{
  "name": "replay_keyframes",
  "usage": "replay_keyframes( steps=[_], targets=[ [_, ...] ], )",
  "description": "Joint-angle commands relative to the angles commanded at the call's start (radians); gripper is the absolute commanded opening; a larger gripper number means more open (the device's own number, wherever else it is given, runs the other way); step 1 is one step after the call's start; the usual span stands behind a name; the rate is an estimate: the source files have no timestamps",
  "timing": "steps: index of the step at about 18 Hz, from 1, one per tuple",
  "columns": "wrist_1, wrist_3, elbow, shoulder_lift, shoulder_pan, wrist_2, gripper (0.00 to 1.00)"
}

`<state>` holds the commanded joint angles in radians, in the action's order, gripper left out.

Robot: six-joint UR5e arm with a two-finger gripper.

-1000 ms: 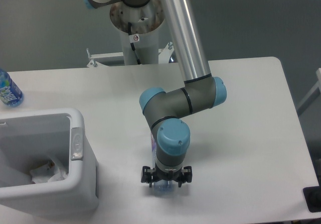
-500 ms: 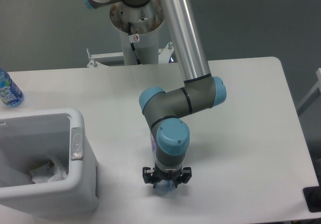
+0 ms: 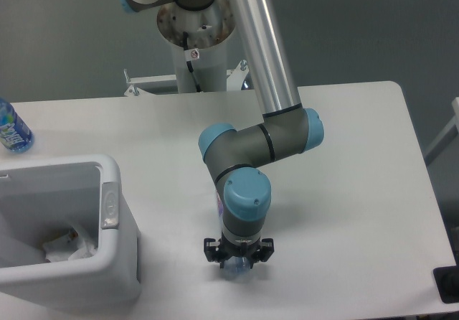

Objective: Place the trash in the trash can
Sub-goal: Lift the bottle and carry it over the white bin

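A: Item one, gripper [image 3: 238, 257]?
B: Pointing straight down at the near edge of the table [image 3: 358, 191], wrist directly above. Fingers sit low at the flattened clear plastic bottle [image 3: 233, 268]; whether they pinch it or merely flank it, cannot tell.

A: Item two, the bottle's lie?
B: Directly beneath the claw, mostly hidden by the wrist. A strip of label shows behind the wrist, a clear end below the fingers, so its long axis seems to run away from the camera.

A: Item three, trash can [image 3: 115, 262]?
B: White bin, well to the picture's left of the gripper. Crumpled paper wrapper [image 3: 72, 245] already inside.

A: Remaining?
B: Likely lift, then carry leftward over the rim.
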<state>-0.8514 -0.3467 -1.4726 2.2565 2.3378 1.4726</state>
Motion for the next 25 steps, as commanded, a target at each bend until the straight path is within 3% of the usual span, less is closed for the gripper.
replay_keyframes(
  steps=[15,21,25],
  targets=[
    [0.0,-0.009,0.02,-0.028,0.002,-0.006,0.6],
    [-0.002,0.005,0.092,-0.089,0.024,-0.02,0.61],
    [0.005,0.081,0.171,-0.152,0.081,-0.182,0.61]
  ],
)
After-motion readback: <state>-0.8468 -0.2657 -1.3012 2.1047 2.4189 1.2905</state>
